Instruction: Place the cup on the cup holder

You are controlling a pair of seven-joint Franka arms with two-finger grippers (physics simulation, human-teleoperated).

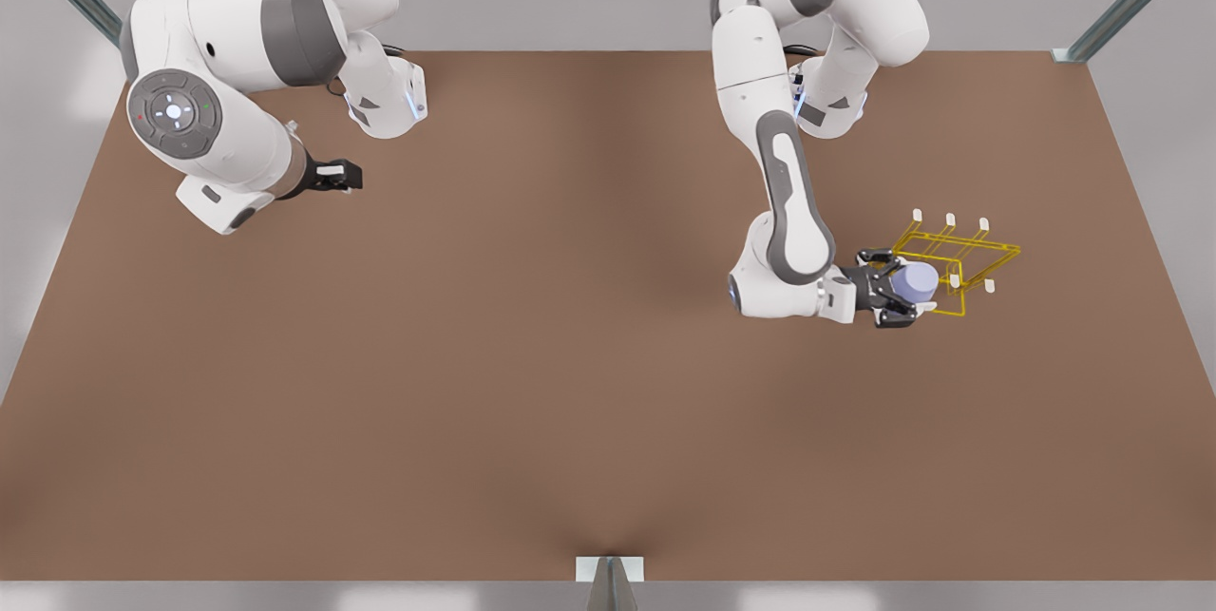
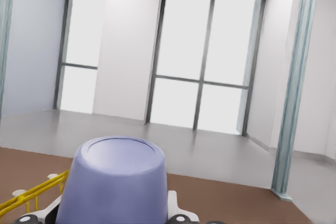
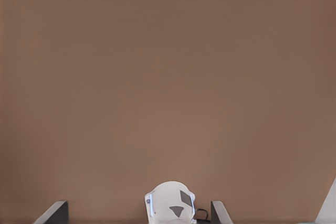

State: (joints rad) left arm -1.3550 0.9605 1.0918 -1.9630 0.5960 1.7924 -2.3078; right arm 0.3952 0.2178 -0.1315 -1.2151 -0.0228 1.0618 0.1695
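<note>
Far side of brown table (image 1: 532, 383), front view's left: right gripper (image 1: 344, 176) parked above bare tabletop, well apart from the work, waiting; fingertips stand wide apart. In the right wrist view, plain table and an arm base (image 3: 169, 201), nothing to grasp. Moving to the front view's right: left gripper (image 1: 894, 289) reaching level toward the cup holder (image 1: 959, 259), jaws pinching the cup (image 1: 916, 280) from either side of its wall. Cup held tipped over, closed bottom facing the wrist camera in the left wrist view (image 2: 113, 182), just beside or already over the near edge of the yellow wire frame (image 2: 31, 195); contact with a prong cannot be told. White-capped prongs (image 1: 954, 281) standing along both long sides of the rack. Handling, by judgement: cup likely light and rigid, smooth and tapered, so prone to sliding toward its narrow end under squeeze; best gripped mid-wall across the diameter, as now. Rack thin, likely light, easily nudged if bumped. Mouth needs lining up over one prong before letting go.
</note>
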